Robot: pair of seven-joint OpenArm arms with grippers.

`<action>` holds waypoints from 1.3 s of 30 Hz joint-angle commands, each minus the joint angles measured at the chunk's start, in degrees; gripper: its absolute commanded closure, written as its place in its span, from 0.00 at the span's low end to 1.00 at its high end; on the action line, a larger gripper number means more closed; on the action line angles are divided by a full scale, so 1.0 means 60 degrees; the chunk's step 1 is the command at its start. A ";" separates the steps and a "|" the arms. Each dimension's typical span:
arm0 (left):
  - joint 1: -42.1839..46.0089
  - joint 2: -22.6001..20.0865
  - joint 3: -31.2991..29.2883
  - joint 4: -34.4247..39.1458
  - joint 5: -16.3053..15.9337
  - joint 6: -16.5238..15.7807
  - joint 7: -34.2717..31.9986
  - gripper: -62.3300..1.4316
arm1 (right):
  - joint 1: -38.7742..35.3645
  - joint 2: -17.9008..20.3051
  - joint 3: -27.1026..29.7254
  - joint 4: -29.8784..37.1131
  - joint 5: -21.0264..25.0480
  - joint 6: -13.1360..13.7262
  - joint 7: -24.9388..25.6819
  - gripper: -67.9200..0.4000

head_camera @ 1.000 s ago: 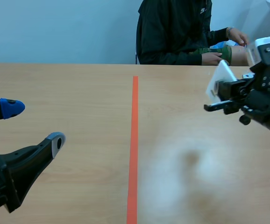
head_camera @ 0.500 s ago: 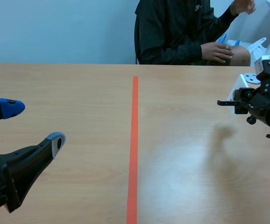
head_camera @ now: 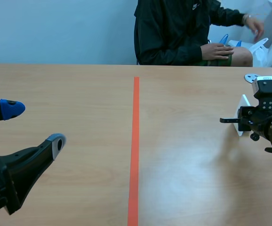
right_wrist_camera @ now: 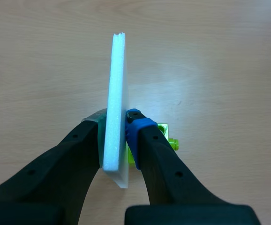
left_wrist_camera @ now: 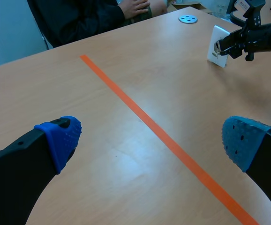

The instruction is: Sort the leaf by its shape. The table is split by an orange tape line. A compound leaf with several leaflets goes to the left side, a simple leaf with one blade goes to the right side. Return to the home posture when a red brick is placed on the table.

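A white foam card [right_wrist_camera: 116, 112], seen edge-on, is pinched between the pads of my right gripper [right_wrist_camera: 114, 129], which is shut on it. A small green brick [right_wrist_camera: 166, 133] sits at the card's foot beside the blue pad. In the scene view the card [head_camera: 244, 121] stands low on the right side of the table, held by the right gripper [head_camera: 239, 120]. From the left wrist view the card [left_wrist_camera: 218, 46] shows a small picture too small to read. My left gripper [head_camera: 35, 125] hangs open over the left side, with nothing between its fingers [left_wrist_camera: 60, 138].
The orange tape line [head_camera: 134, 141] splits the table down the middle. A small grey-blue disc [head_camera: 250, 77] lies at the far right, beyond the card. A person in a dark jacket [head_camera: 173, 33] sits across the table, hands off it.
The right arm has carried the card from a raised spot down and to the right, close to the table. The person's hand has moved about. The left arm has kept still.
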 commanded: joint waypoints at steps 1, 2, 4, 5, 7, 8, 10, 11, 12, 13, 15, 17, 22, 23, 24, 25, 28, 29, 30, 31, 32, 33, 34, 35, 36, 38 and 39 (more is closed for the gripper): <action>-0.0033 0.0044 0.0066 0.0175 -0.0091 -0.0022 -0.0138 0.00 | 0.0168 0.0109 -0.0025 0.0353 0.0069 -0.0040 0.0098 0.90; -0.0033 0.0044 0.0066 0.0175 -0.0091 -0.0022 -0.0138 0.00 | 0.0160 0.0109 -0.0025 0.0353 0.0069 -0.0047 0.0095 0.89; -0.0033 0.0044 0.0066 0.0175 -0.0091 -0.0022 -0.0138 0.00 | 0.0113 0.0117 -0.0025 0.0357 0.0069 -0.0095 0.0098 0.84; -0.0033 0.0044 0.0066 0.0175 -0.0091 -0.0022 -0.0138 0.00 | 0.0091 0.0113 -0.0025 0.0357 0.0069 -0.0109 0.0098 0.80; -0.0033 0.0044 0.0066 0.0175 -0.0091 -0.0022 -0.0138 0.00 | 0.0062 0.0113 -0.0025 0.0357 0.0069 -0.0109 0.0117 0.70; -0.0033 0.0044 0.0066 0.0175 -0.0091 -0.0022 -0.0138 0.00 | 0.0058 0.0113 -0.0025 0.0357 0.0069 -0.0109 0.0117 0.66; -0.0033 0.0044 0.0066 0.0175 -0.0091 -0.0022 -0.0138 0.00 | 0.0062 0.0124 -0.0025 0.0361 0.0073 -0.0109 0.0149 0.60; -0.0033 0.0044 0.0066 0.0175 -0.0091 -0.0022 -0.0138 0.00 | 0.0062 0.0138 -0.0025 0.0390 0.0076 -0.0106 0.0168 0.58; -0.0033 0.0044 0.0066 0.0175 -0.0091 -0.0022 -0.0135 0.00 | 0.0058 0.0160 -0.0025 0.0459 0.0080 -0.0106 0.0164 0.57; -0.0033 0.0044 0.0066 0.0175 -0.0091 -0.0022 -0.0135 0.00 | 0.0055 0.0186 -0.0025 0.0528 0.0084 -0.0102 0.0157 0.54; -0.0033 0.0044 0.0066 0.0175 -0.0087 -0.0022 -0.0135 0.00 | 0.0018 0.0277 -0.0025 0.0758 0.0189 -0.0098 0.0073 0.51; -0.0033 0.0044 0.0066 0.0175 -0.0087 -0.0022 -0.0135 0.00 | -0.0135 0.0412 -0.0025 0.1162 0.0244 -0.0058 0.0011 0.48; -0.0033 0.0044 0.0066 0.0175 -0.0087 -0.0022 -0.0135 0.00 | -0.0918 0.0867 -0.0025 0.2747 0.1071 -0.0025 -0.0361 0.42; -0.0033 0.0044 0.0066 0.0175 -0.0087 -0.0022 -0.0135 0.00 | -0.1096 0.0954 -0.0025 0.3085 0.1209 0.0004 -0.0415 0.40; -0.0033 0.0044 0.0066 0.0175 -0.0087 -0.0022 -0.0135 0.00 | -0.1293 0.1053 -0.0018 0.3428 0.1392 0.0018 -0.0506 0.39; -0.0033 0.0044 0.0066 0.0175 -0.0087 -0.0022 -0.0135 0.00 | -0.1523 0.1162 0.0000 0.3836 0.1621 0.0091 -0.0623 0.36; -0.0029 0.0044 0.0066 0.0175 -0.0087 -0.0022 -0.0135 0.00 | -0.2200 0.1504 0.0047 0.4932 0.2226 0.0630 -0.0947 0.28; -0.0029 0.0044 0.0066 0.0175 -0.0087 -0.0022 -0.0135 0.00 | -0.2441 0.1621 0.0047 0.5319 0.2455 0.0805 -0.1035 0.26; -0.0029 0.0044 0.0066 0.0175 -0.0087 -0.0022 -0.0135 0.00 | -0.2696 0.1734 0.0047 0.5697 0.2645 0.0973 -0.1067 0.23; -0.0029 0.0044 0.0066 0.0175 -0.0087 -0.0022 -0.0135 0.00 | -0.2958 0.1836 0.0047 0.6091 0.2830 0.1126 -0.1122 0.20; -0.0029 0.0044 0.0066 0.0175 -0.0087 -0.0022 -0.0135 0.00 | -0.3220 0.1931 0.0066 0.6484 0.3009 0.1271 -0.1206 0.17; -0.0029 0.0044 0.0066 0.0175 -0.0087 -0.0022 -0.0135 0.00 | -0.3501 0.1996 0.0113 0.6881 0.3173 0.1461 -0.1351 0.14; -0.0029 0.0044 0.0066 0.0175 -0.0087 -0.0022 -0.0135 0.00 | -0.3774 0.2040 0.0178 0.7289 0.3289 0.1647 -0.1483 0.11; -0.0029 0.0044 0.0066 0.0175 -0.0087 -0.0022 -0.0135 0.00 | -0.4065 0.2065 0.0270 0.7690 0.3435 0.1796 -0.1617 0.08; -0.0029 0.0044 0.0066 0.0175 -0.0087 -0.0022 -0.0135 0.00 | -0.4357 0.2073 0.0346 0.8094 0.3617 0.1960 -0.1767 0.04; -0.0029 0.0047 0.0066 0.0175 -0.0087 -0.0022 -0.0135 0.00 | -0.4947 0.2069 0.0495 0.8881 0.3934 0.2233 -0.2036 0.00; -0.0029 0.0047 0.0066 0.0175 -0.0087 -0.0022 -0.0135 0.00 | -0.5249 0.2069 0.0550 0.9271 0.4087 0.2331 -0.2135 0.00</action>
